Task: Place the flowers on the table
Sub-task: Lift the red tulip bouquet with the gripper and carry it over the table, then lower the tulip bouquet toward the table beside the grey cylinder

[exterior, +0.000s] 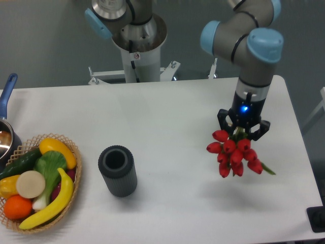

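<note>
Pot with a blue handle (7,109), cut off by the left edge, shows only part of its rim and a brownish interior. Just beside it a round woven wicker basket (76,175) rests on the large flat white table (167,112), near the front left corner. The basket holds a yellow banana, a yellow pepper, a dark green cucumber, a leafy green vegetable, an orange fruit and a pale round slice; a dark red item beneath them is too hidden to identify. A dark grey ribbed cylinder (118,171) stands upright to the right of the basket, apart from it, its hollow top open to the camera. Behind the table's far edge rises the white pedestal of the robot base (138,51), its upper part cut off by the frame. At the right, the grey arm with pale blue joint caps reaches down over the table. Its black two-finger gripper (243,133) is closed on the green stems of the bunch of red tulips, the flowers (233,154), which hang heads downward, with a soft shadow on the tabletop below. The stems are mostly hidden by the fingers. A dark object (318,219) is cut off at the lower right corner.
</note>
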